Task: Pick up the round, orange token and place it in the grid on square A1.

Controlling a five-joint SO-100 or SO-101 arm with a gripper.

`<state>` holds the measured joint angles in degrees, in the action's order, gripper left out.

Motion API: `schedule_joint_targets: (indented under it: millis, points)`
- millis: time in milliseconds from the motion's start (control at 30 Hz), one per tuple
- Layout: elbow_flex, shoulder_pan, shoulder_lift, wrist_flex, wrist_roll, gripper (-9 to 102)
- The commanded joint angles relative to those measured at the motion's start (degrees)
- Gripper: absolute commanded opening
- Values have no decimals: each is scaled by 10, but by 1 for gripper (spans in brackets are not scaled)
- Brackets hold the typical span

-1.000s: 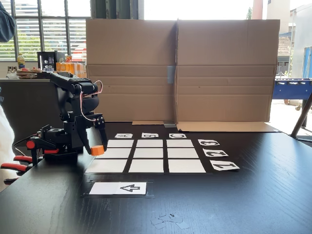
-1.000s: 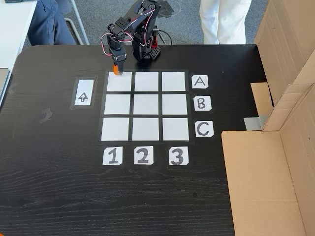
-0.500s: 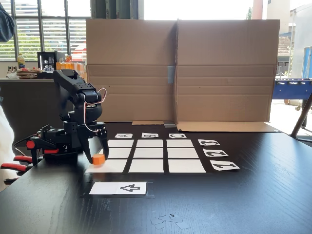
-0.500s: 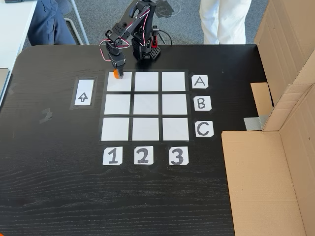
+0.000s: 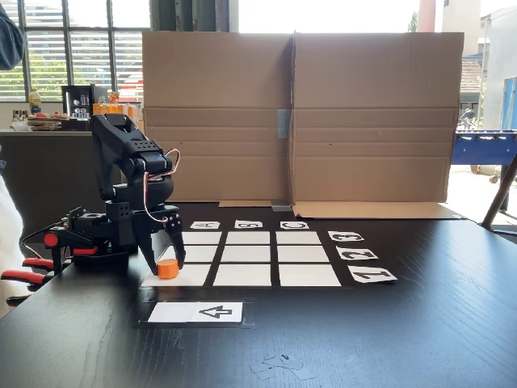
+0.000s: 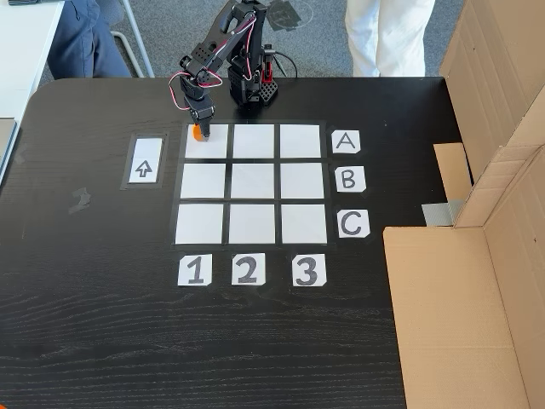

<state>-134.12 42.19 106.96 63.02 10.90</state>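
1. My pincer (image 5: 168,263) points down at the left side of the low fixed view, just left of the middle. In the fixed view from above, my pincer (image 6: 199,128) is near the top, a bit left of the middle.
2. My two fingers are closed around the round, orange token (image 5: 167,269) — one finger on each side of it.
3. The token (image 6: 198,132) sits low over square A1 (image 6: 210,143), at that square's upper left corner. I cannot tell if it touches the paper.
4. Square A1 is the upper left cell of the grid (image 6: 251,182) in the view from above — in line with the "A" card (image 6: 345,141) and the "1" card (image 6: 194,270).
5. The white arrow card (image 6: 144,162) lies just left of the grid.
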Motion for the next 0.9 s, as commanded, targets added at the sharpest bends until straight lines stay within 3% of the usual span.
schedule_joint_targets:
  millis: [0, 867]
  points:
    - [24, -10, -2, -7, -1, 13]
    - [11, -35, -22, -11, 7, 13]
